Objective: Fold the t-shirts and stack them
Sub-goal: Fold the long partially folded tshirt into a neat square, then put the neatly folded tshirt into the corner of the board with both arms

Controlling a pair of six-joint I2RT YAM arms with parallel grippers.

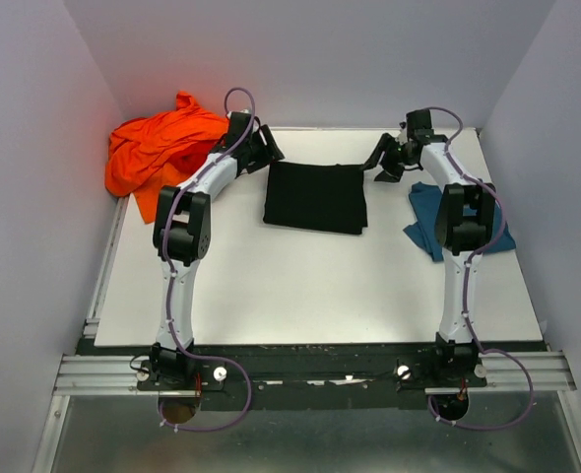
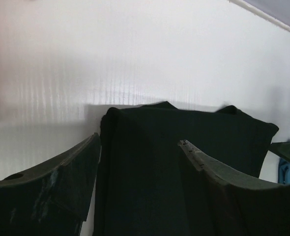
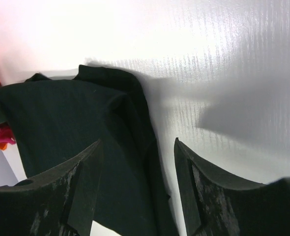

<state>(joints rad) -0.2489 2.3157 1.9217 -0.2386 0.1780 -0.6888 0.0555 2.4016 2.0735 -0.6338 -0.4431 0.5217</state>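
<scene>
The black t-shirt (image 1: 315, 196) lies folded into a rectangle at the middle back of the table; it also shows in the left wrist view (image 2: 184, 147) and the right wrist view (image 3: 66, 123). My left gripper (image 1: 268, 153) is open and empty over the shirt's far left corner. My right gripper (image 1: 381, 156) is open and empty over its far right corner. The orange t-shirt (image 1: 162, 148) lies crumpled at the back left. The teal-blue t-shirt (image 1: 430, 222) lies bunched under the right arm. A bit of magenta-pink cloth (image 3: 0, 132) shows beside the orange one in the right wrist view.
White walls close in the table (image 1: 300, 286) at the back and both sides. A metal rail (image 1: 310, 372) carries the arm bases at the near edge.
</scene>
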